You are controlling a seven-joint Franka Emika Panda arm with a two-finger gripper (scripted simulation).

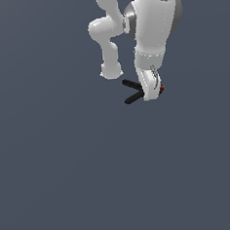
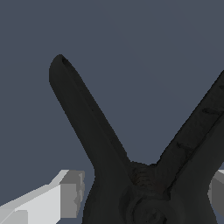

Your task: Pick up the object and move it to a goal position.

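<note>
One clamp (image 1: 132,91), upper centre of the exterior view, just below the arm (image 1: 152,31); likely light, stiff and smooth, so apt to twist if pinched on a handle. Best taken at the thick pivot where two splayed handles meet. One gripper (image 1: 150,95), fingers (image 2: 65,194) either side of that pivot; contact unclear.

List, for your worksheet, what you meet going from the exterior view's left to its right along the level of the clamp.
Black handles of the spring clamp → white gripper → the clamp's red-orange tip.
</note>
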